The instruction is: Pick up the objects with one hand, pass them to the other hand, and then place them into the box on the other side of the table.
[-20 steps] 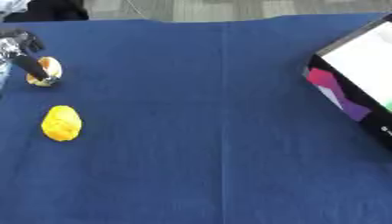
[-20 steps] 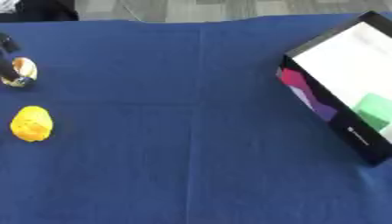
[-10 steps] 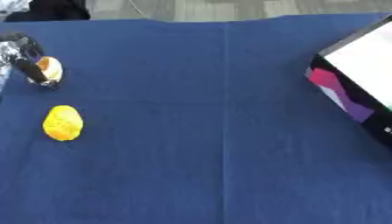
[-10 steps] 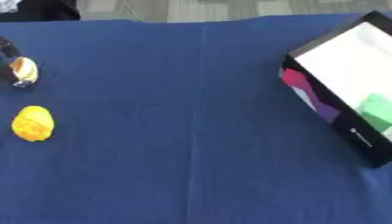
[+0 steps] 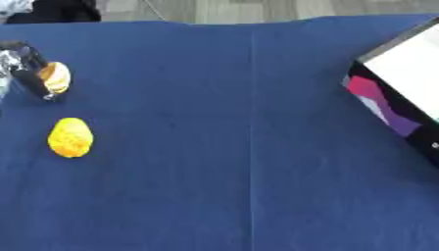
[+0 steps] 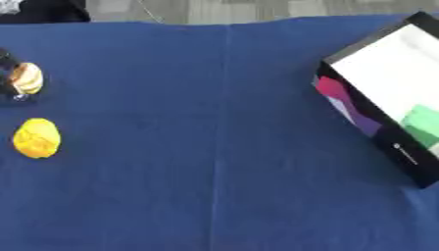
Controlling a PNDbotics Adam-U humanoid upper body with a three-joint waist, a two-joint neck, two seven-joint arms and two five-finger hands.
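Observation:
My left hand (image 5: 24, 69) shows at the far left edge of the blue table, its black fingers curled round a small orange and cream object (image 5: 57, 77) resting on the cloth. Just below it a yellow, lemon-shaped object (image 5: 70, 138) lies on the cloth, apart from the hand. The open box (image 6: 390, 95), black-walled with a white inside and a pink and purple side, stands at the right edge; a green thing (image 6: 423, 124) lies in it. My right hand shows in neither view.
A blue cloth (image 5: 240, 147) covers the whole table, with a seam running down its middle. Beyond the far edge are a grey floor and a dark shape at the top left corner.
My left hand is still at the orange and cream object. The yellow object has stayed where it was.

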